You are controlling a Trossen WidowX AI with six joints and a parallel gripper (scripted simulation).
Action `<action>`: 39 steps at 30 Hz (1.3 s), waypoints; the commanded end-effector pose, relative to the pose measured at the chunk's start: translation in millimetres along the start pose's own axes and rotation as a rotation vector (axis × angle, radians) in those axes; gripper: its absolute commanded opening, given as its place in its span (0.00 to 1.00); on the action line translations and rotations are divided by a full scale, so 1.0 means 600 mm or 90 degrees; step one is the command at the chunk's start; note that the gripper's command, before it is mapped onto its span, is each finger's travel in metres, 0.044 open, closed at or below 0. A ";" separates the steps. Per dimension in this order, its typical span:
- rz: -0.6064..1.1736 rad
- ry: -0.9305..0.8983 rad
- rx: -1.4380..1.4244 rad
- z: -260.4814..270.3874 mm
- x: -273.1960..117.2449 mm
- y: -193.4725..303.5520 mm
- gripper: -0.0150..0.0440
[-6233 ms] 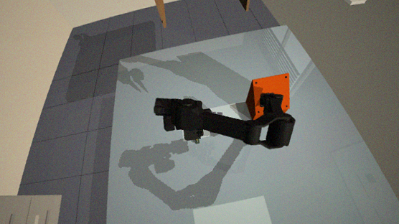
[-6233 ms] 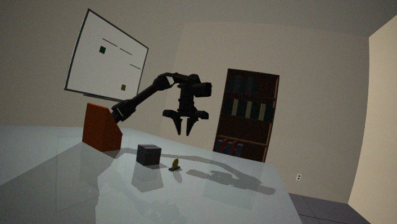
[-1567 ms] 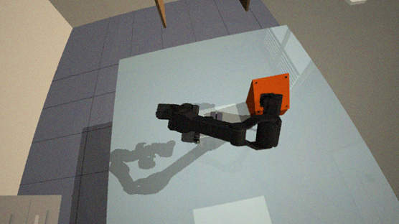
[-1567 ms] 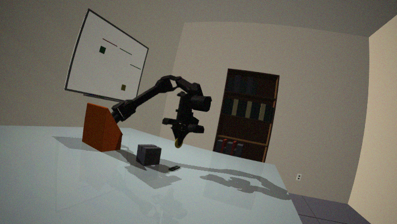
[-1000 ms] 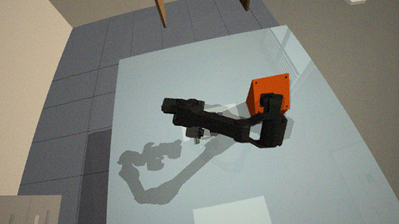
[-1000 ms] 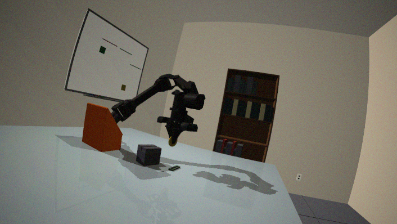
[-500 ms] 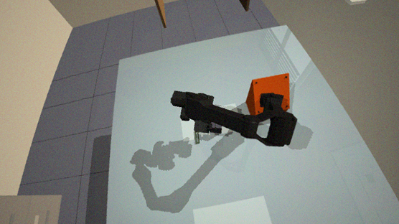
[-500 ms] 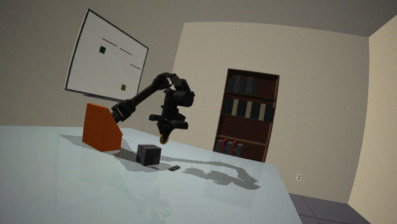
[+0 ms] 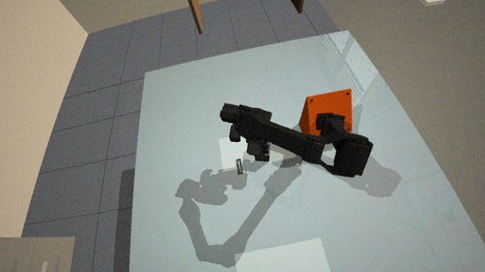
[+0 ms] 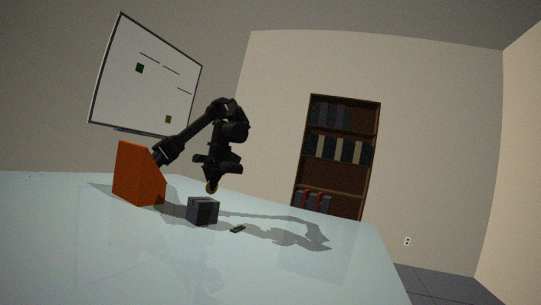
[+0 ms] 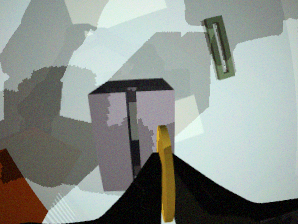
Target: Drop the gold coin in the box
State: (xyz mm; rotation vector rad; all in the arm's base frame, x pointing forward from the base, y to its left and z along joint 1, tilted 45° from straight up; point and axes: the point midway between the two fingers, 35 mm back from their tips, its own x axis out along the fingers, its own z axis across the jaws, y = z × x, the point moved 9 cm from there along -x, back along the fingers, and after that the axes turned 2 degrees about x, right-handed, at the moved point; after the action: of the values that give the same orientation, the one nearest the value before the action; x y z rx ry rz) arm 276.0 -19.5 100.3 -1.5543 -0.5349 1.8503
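My hand [image 10: 211, 185] [image 11: 161, 159] is clamped on the coin [image 10: 208, 188] [image 11: 168, 185], which juts from my fingertips with its edge toward the wrist view, low and right of centre there. In the exterior view it hangs near the centre of the frame, its gold rim showing around my dark fingers. The pick-up is done; lining up, lowering and letting go are left.

Next out from the hand comes the grey box [image 10: 208, 213] [image 11: 112, 145], below the coin in the exterior view. In the wrist view its slot [image 11: 133, 130] runs nearly up and down the frame, just left of the coin. The two look close to parallel, though slightly turned from each other, so I judge I need a small sideways shift and perhaps a slight twist before going down; otherwise the coin could catch on the lid.

Farther off, the green holder [image 9: 239, 173] [image 10: 237, 229] [image 11: 226, 76] lies vacant on the tabletop [image 9: 173, 104] [image 10: 115, 264] [image 11: 250, 125], at the upper right of the wrist view.
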 end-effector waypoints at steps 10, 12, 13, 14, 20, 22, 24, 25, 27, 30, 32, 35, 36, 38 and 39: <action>-0.001 -0.001 0.001 0.017 0.002 0.011 0.25; -0.001 -0.001 0.001 0.017 0.002 0.011 0.25; -0.001 -0.001 0.001 0.017 0.002 0.011 0.25; -0.001 -0.001 0.001 0.017 0.002 0.011 0.25; -0.001 -0.001 0.001 0.018 0.002 0.012 0.25; -0.001 -0.001 0.000 0.020 0.003 0.013 0.25; -0.001 -0.001 -0.001 0.022 0.003 0.015 0.25; -0.001 -0.001 -0.002 0.022 0.003 0.015 0.25; -0.001 -0.001 -0.004 0.025 0.004 0.017 0.25; -0.001 -0.001 -0.007 0.027 0.003 0.018 0.25; -0.001 -0.001 -0.009 0.029 0.003 0.018 0.25; -0.001 -0.002 -0.008 0.029 0.003 0.018 0.26; -0.002 -0.002 -0.007 0.028 0.003 0.018 0.25; -0.003 -0.002 -0.004 0.026 0.003 0.018 0.25; -0.003 -0.002 -0.004 0.026 0.003 0.018 0.25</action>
State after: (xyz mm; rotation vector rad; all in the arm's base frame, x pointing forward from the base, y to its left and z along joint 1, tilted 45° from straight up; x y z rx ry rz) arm 257.7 -24.0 94.9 -1.5533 -0.5472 1.8492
